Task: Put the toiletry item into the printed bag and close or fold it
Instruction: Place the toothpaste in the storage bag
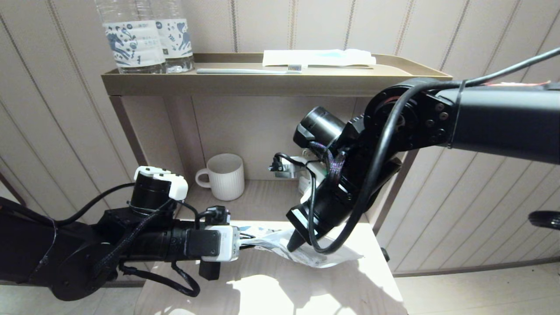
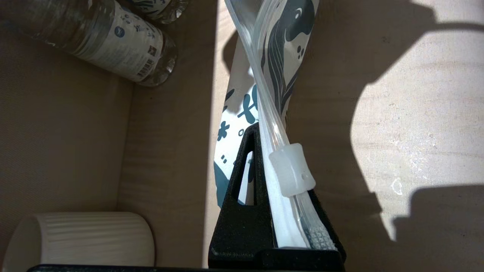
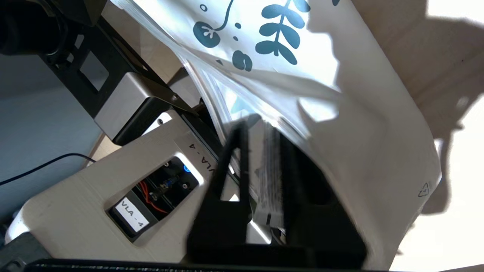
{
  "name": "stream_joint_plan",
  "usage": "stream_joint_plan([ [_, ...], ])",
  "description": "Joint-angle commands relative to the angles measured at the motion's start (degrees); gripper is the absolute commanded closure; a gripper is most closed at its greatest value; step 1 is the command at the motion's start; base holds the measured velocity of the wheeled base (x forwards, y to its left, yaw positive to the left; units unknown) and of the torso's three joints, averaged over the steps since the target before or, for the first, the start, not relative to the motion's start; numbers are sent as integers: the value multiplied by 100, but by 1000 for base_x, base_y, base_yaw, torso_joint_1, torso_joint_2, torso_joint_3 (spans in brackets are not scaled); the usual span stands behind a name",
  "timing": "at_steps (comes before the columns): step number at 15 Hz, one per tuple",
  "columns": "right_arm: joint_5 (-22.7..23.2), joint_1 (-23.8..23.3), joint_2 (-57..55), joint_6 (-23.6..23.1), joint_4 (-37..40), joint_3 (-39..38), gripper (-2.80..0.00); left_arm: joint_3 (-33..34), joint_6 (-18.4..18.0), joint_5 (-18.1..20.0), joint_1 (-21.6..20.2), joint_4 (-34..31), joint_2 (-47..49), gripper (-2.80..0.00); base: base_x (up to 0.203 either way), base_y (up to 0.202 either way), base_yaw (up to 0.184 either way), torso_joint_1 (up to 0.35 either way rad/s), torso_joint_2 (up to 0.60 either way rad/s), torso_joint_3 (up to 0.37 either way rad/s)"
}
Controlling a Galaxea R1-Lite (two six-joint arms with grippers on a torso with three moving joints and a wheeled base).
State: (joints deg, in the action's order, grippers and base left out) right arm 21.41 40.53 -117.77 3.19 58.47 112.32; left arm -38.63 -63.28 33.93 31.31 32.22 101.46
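The printed bag [image 1: 311, 255], white with blue doodles, hangs just above the light wooden table [image 1: 271, 288], held between both grippers. My left gripper [image 1: 245, 241] is shut on one end of its zip edge. In the left wrist view the left gripper [image 2: 273, 162] pinches the clear zip strip, and the white slider [image 2: 291, 170] sits right at the fingers. My right gripper [image 1: 295, 245] points down and is shut on the zip edge a little further along. The right wrist view shows the right gripper [image 3: 264, 151] with the strip of the printed bag [image 3: 340, 94] between its fingers. A pale toothbrush [image 1: 249, 71] lies on the top shelf.
On the top shelf [image 1: 262, 83] stand two water bottles [image 1: 144, 39], and a flat white packet [image 1: 319, 57] lies there too. A ribbed white mug [image 1: 225, 176] stands in the niche below. The left wrist's camera housing [image 3: 113, 196] is close to the right fingers.
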Motion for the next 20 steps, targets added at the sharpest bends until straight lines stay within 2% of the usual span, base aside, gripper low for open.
stream_joint_plan([
  [1,13,16,0,6,33,0,-280,13,-34,18,-2,21,-21,0,0,0,0,0,0,0],
  [6,13,-54,47,-11,14,0,-280,14,-26,18,-2,21,8,0,0,0,0,0,0,0],
  [11,21,-44,554,-152,-125,-18,-280,-170,66,68,-15,-214,102,0,0,0,0,0,0,0],
  [13,25,-42,760,-160,-125,-18,-280,-439,317,216,-115,-874,67,0,0,0,0,0,0,0],
  [15,35,-18,1054,-168,-129,-45,-280,-767,665,937,-220,-1653,-39,0,0,0,0,0,0,0],
  [17,47,5,1253,-174,-108,-98,-280,-1084,1416,1602,-297,-2214,-244,0,0,0,0,0,0,0],
  [18,56,8,1266,-196,-107,-149,-280,-1163,1757,1725,-302,-2286,-301,0,0,0,0,0,0,0],
  [20,65,16,1305,-233,-149,-281,-280,-1020,2057,1756,-252,-2345,-524,0,0,0,0,0,0,0],
])
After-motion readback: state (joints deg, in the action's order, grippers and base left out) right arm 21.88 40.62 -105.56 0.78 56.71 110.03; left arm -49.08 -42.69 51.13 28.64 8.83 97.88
